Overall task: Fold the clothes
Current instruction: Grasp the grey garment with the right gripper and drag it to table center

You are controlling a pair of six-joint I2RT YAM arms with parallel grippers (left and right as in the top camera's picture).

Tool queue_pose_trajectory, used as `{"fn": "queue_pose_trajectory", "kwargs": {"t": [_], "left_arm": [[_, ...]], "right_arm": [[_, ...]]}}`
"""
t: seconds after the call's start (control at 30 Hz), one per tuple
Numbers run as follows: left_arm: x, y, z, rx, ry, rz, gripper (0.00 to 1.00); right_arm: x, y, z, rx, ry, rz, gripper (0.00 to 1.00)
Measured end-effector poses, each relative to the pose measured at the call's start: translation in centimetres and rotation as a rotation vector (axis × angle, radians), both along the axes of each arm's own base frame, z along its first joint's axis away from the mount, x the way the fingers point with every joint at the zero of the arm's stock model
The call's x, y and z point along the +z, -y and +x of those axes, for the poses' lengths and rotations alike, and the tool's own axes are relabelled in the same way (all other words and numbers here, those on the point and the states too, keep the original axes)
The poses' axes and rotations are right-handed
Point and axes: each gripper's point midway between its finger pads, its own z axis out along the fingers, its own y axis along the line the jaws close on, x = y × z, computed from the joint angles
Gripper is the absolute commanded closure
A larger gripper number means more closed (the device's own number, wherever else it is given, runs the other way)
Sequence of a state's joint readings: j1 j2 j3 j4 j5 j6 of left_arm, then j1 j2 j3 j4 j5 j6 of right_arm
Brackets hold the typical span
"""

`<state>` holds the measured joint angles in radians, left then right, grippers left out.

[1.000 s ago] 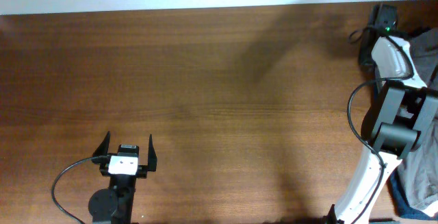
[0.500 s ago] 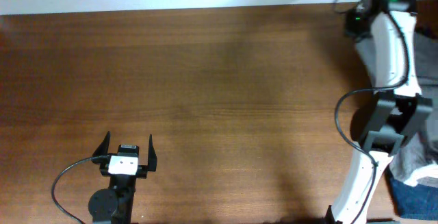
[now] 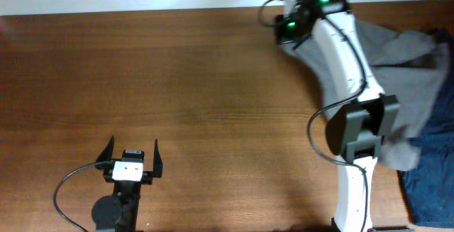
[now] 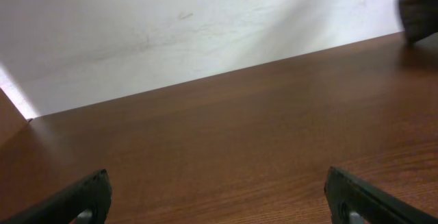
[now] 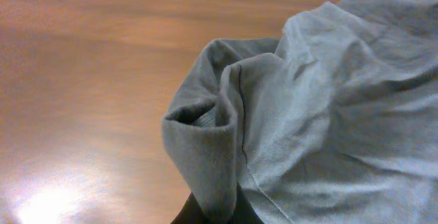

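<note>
Grey crumpled clothes (image 5: 328,101) hang from clamped right end effector (image 5: 213,214); left end effector (image 3: 133,144) gapes.

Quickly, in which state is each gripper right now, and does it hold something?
Left gripper: open, holding nothing.
Right gripper: closed on a fold of the grey garment.

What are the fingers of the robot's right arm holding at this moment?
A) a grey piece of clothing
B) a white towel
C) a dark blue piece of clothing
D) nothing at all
A: in the right wrist view, a fold of the grey garment is bunched up between the right arm's fingers, which are shut on it.
</note>
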<state>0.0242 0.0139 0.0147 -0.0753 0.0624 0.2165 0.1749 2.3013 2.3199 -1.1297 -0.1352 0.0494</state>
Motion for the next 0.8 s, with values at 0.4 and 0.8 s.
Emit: {"fn": "queue_pose_trajectory", "kwargs": {"t": [0.4, 0.8], "left_arm": [[0.0, 0.0, 0.0, 0.000, 0.000, 0.000, 0.01], [0.0, 0.0, 0.0, 0.000, 0.000, 0.000, 0.01]], "right_arm": [[0.8, -19.0, -8.3, 0.383, -0.075, 0.195, 0.96], [0.6, -28.7, -16.8, 0.608, -0.089, 0.162, 0.96]]}}
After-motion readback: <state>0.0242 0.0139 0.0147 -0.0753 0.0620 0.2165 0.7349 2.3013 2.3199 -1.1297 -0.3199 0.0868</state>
